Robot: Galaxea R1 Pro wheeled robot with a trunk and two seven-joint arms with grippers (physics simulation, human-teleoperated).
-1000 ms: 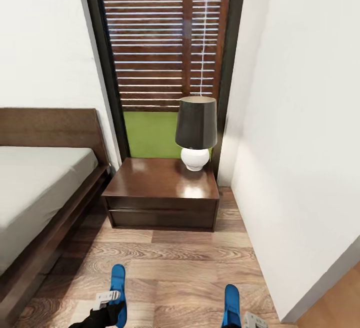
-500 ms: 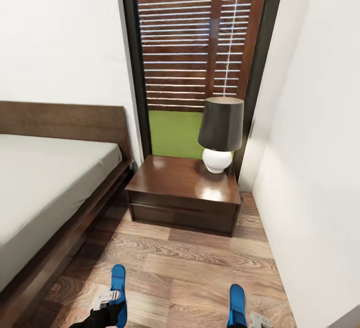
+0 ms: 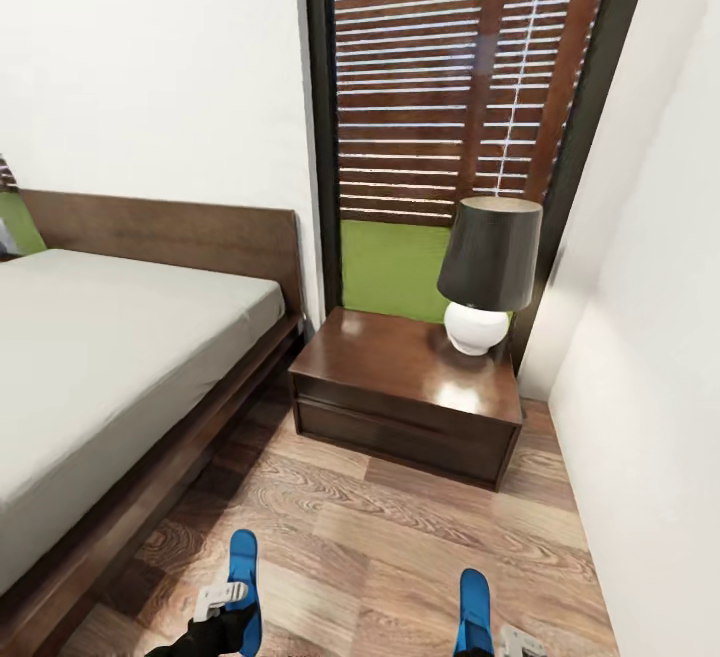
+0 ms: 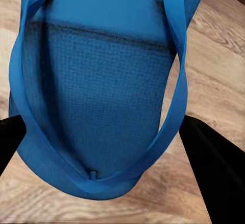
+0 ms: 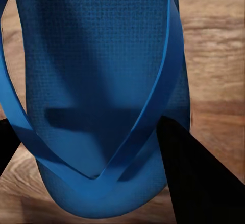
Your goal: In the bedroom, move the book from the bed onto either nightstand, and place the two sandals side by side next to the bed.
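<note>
Head view: two sandals (image 3: 243, 577), one clamped in left gripper (image 3: 222, 605), other (image 3: 474, 609) in right gripper (image 3: 505, 642).

Head high; wrists close on sandals (image 4: 102, 81)

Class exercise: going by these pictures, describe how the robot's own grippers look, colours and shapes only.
The left gripper has a pale grey ribbed fingertip on a black body. The right gripper shows a similar pale grey part at the frame's bottom edge. In the wrist views, the fingers appear as plain black, broad, tapering shapes.

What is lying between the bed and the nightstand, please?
Nothing: in the head view only a narrow strip of bare wood-plank floor separates the dark-framed bed from the dark-brown wooden nightstand.
</note>
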